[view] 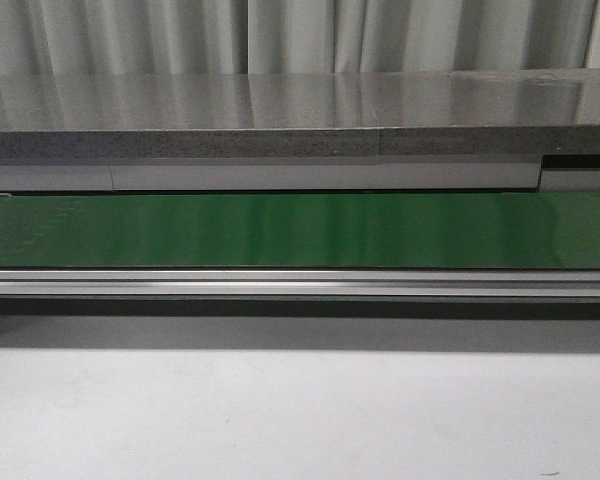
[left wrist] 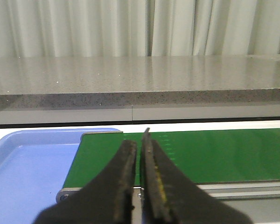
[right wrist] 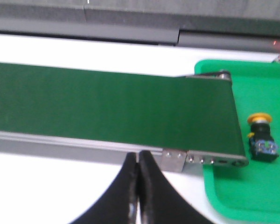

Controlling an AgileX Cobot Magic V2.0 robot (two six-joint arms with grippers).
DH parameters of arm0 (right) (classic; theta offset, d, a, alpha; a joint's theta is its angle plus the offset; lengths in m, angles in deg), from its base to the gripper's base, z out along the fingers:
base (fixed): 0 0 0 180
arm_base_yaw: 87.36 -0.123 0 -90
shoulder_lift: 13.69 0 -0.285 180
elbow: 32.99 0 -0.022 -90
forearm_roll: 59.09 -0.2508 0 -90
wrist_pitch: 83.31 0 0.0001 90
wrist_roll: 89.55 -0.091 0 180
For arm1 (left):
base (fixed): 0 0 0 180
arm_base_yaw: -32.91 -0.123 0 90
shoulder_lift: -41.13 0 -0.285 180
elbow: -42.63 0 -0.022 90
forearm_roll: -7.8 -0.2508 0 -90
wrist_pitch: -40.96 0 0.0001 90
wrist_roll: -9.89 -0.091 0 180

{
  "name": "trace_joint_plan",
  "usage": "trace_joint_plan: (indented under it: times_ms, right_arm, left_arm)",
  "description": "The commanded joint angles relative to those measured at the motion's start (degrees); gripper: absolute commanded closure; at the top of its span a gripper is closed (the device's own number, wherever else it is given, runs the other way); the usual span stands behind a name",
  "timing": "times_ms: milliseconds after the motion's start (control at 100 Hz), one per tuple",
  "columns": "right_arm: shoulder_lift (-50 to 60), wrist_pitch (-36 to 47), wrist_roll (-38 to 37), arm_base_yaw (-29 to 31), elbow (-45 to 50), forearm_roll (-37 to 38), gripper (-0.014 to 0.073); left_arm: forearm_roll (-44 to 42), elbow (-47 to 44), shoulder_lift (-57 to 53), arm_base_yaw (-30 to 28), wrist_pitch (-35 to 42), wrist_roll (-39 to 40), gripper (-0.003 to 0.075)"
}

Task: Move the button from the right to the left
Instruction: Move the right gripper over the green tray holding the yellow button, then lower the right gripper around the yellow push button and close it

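The button (right wrist: pixel 261 137), with a yellow mushroom head and a black body, lies in a green tray (right wrist: pixel 252 196) at the right end of the conveyor; only the right wrist view shows it. My right gripper (right wrist: pixel 138 156) is shut and empty, in front of the conveyor's rail, well to the left of the button. My left gripper (left wrist: pixel 139 140) is shut with nothing held, above the belt's left end. Neither gripper appears in the front view.
A green conveyor belt (view: pixel 300 230) with an aluminium rail (view: pixel 300 283) runs across the white table (view: pixel 300 420). A blue tray (left wrist: pixel 23 172) sits at the belt's left end. Behind the belt stands a grey stone counter (view: pixel 300 115) with curtains beyond.
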Motion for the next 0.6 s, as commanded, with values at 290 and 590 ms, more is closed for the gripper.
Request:
trace_joint_plan:
  times_ms: [290, 590]
  right_arm:
    - [-19.84, 0.01, 0.2, -0.08, -9.96, -0.2, 0.0661]
    - [-24.69, 2.83, 0.2, -0.08, -9.96, -0.2, 0.0475]
  left_arm:
    - [0.08, -2.34, -2.08, 0.31, 4.56, 0.23, 0.0715]
    - [0.08, -2.34, -2.08, 0.31, 4.56, 0.23, 0.0715]
